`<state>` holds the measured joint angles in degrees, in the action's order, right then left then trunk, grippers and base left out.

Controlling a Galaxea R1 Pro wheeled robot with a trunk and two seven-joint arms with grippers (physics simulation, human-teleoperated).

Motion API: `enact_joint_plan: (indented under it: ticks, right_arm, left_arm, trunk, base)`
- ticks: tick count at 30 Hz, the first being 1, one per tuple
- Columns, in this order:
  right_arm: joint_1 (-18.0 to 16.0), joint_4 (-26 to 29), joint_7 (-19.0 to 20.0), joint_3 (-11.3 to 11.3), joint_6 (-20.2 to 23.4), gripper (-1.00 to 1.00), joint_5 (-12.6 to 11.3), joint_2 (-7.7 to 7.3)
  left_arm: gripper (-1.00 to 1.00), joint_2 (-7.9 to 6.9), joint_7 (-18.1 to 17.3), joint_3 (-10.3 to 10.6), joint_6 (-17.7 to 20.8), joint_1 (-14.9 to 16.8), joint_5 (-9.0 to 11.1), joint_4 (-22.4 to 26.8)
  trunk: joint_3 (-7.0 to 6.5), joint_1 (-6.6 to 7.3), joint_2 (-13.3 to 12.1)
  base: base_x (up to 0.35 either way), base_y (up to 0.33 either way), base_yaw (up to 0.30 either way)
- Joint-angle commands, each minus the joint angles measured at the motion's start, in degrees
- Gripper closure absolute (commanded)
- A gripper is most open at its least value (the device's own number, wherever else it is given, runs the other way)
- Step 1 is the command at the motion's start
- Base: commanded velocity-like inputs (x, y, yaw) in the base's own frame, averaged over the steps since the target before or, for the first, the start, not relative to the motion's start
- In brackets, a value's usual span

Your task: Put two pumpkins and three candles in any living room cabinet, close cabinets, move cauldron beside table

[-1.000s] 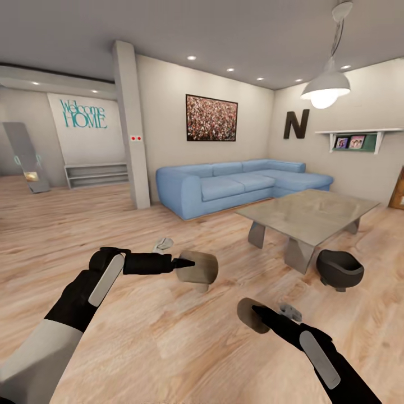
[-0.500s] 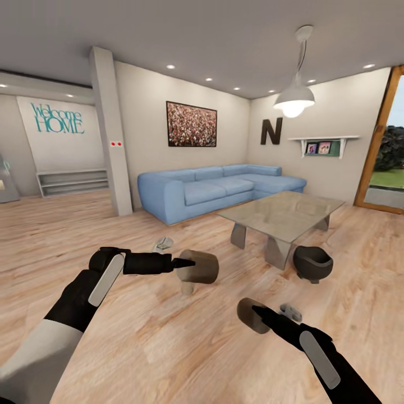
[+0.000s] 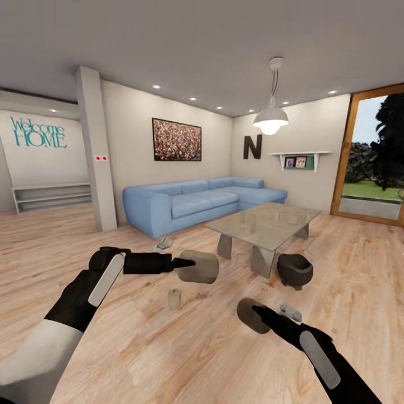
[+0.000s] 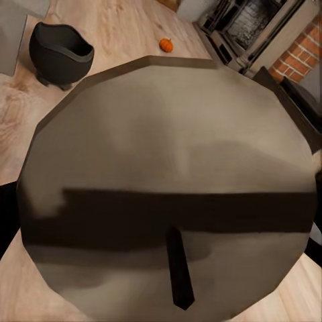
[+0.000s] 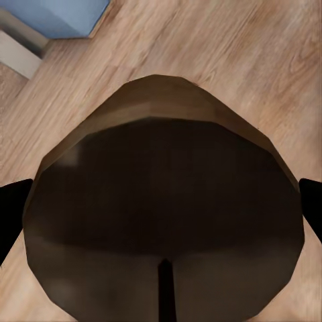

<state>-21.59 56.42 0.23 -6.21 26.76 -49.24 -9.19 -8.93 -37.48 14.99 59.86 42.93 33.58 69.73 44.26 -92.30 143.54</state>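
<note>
Light wooden plank floor [image 3: 168,348] spans the room. A glass-topped bench [image 3: 264,224] on grey angled legs stands on it, with a black cauldron [image 3: 294,270] on the floor just beside its near corner. A small tan candle [image 3: 174,299] stands upright on the floor. A blue sofa [image 3: 196,203] sits behind the bench. An orange pumpkin [image 4: 166,45] lies on the floor beyond the cauldron.

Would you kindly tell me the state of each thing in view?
Left hand: shut on a stubby tan candle.
Right hand: shut on a second tan candle.
Third tan candle: upright on the floor.
Black rounded cauldron: upright beside the glass-topped table.
Small orange pumpkin: on the floor.
</note>
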Motion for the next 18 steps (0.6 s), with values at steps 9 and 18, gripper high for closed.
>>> enact_joint_plan:
  ticks: [9, 18]
  right_arm:
    - [-0.03, -0.08, -0.03, 1.49, 0.29, 1.0, -0.06, -0.04]
    - [-0.03, -0.3, -0.05, 2.05, 0.37, 1.0, -0.05, -0.04]
  left_arm:
    - [1.0, -0.03, -0.31, 0.04, 0.14, -0.02, -0.19, 0.13]
    - [1.0, -0.03, -0.31, 0.04, 0.14, -0.04, -0.19, 0.2]
  trunk:
    - [-1.51, 0.24, -0.1]
    - [-2.68, 0.47, -0.22]
  base:
    - [-0.036, 0.0, -0.013]
    - [-0.092, 0.0, -0.001]
